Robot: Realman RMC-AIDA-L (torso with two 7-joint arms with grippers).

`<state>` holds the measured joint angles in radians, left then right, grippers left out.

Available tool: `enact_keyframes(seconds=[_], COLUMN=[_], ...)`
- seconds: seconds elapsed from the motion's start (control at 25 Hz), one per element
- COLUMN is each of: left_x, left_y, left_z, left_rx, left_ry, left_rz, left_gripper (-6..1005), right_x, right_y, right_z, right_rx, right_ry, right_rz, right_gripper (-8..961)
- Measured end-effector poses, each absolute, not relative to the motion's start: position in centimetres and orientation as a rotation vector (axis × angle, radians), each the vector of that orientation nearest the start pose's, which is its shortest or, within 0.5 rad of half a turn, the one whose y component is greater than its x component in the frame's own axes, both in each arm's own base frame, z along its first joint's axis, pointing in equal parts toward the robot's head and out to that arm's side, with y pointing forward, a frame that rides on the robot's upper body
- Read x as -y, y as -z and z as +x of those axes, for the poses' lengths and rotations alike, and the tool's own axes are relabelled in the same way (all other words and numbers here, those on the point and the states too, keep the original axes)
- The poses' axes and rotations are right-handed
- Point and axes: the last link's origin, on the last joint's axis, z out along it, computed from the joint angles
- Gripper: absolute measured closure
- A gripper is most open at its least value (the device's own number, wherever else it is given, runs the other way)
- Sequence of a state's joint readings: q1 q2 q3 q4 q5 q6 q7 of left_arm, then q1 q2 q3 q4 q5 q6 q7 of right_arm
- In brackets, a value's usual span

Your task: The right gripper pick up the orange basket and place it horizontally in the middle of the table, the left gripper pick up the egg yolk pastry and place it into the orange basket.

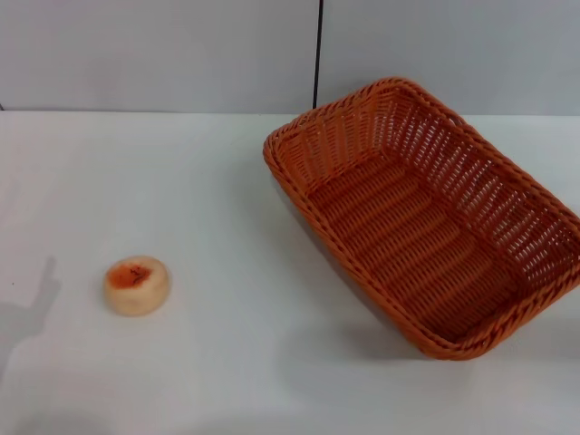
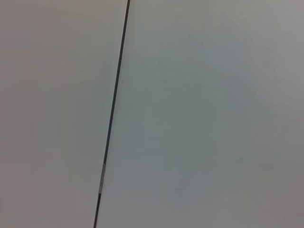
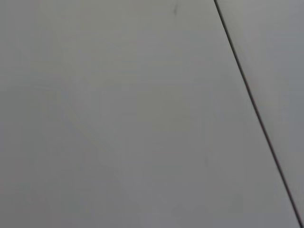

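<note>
On the right half of the white tabletop (image 1: pixel 227 362) sits the orange basket (image 1: pixel 426 222), turned at a slant so that its long side runs diagonally from the far middle toward the near right edge; its near right corner comes close to the border of the head view. It is empty, the woven floor fully visible. Well apart from it, on the left side, the egg yolk pastry (image 1: pixel 137 285) rests upright with its orange-red patch facing up.

Judging from how things lie, neither step of the task looks done: the basket is neither squared up horizontally nor centred, and the pastry is outside it. Both the basket move by the right arm and the pastry pick by the left arm remain.

Neither end effector shows anywhere (both wrist views take in only a plain pale surface crossed by a thin dark seam), so whether either is released or clenched cannot be told. A faint grey shadow (image 1: pixel 27 313) falls on the tabletop at the left edge of the head view, near the pastry; what casts it is out of frame. The basket's underside and its outer wall on the right are hidden, so a good grasp spot on that rim is hard to judge.
</note>
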<state>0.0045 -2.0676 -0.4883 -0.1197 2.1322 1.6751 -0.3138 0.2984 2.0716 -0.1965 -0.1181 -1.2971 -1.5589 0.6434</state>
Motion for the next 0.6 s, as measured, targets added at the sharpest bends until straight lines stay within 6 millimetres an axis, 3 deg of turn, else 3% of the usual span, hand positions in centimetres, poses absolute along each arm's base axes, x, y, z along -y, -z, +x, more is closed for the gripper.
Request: enact_keyframes(seconds=[0.2,0.24,0.32,0.36,0.48,0.6], left_x=[-15.2,-15.2,-15.2,-15.2,-15.3,-15.2], left_y=[-0.6,-0.6,-0.6,-0.6,-0.6,-0.6], left_z=[-37.5,-37.6,-37.6,-37.6,-37.6,-37.6], left_rx=[0.586,0.587,0.587,0.587,0.586,0.587], left_ry=[0.846,0.845,0.844,0.844,0.844,0.843], left_rz=[-1.484,-1.483,-1.482,-1.483,-1.483,-1.483], left_gripper=[198,198,198,198,198,198], right_x=[-27.1,-27.5,-27.8,-28.4,-28.9,-29.9], right_y=[-6.2,-7.5,-8.1,-10.0,-11.7,-15.3], right_z=[36.0,36.0,35.9,35.5,34.7,32.0], right_rx=[-0.668,-0.728,-0.778,-0.875,-0.982,-1.131], right_ry=[-1.098,-1.1,-1.093,-1.039,-0.971,-0.756], right_rz=[-1.605,-1.701,-1.757,-1.868,-1.953,-2.075], right_gripper=[326,326,326,326,325,325])
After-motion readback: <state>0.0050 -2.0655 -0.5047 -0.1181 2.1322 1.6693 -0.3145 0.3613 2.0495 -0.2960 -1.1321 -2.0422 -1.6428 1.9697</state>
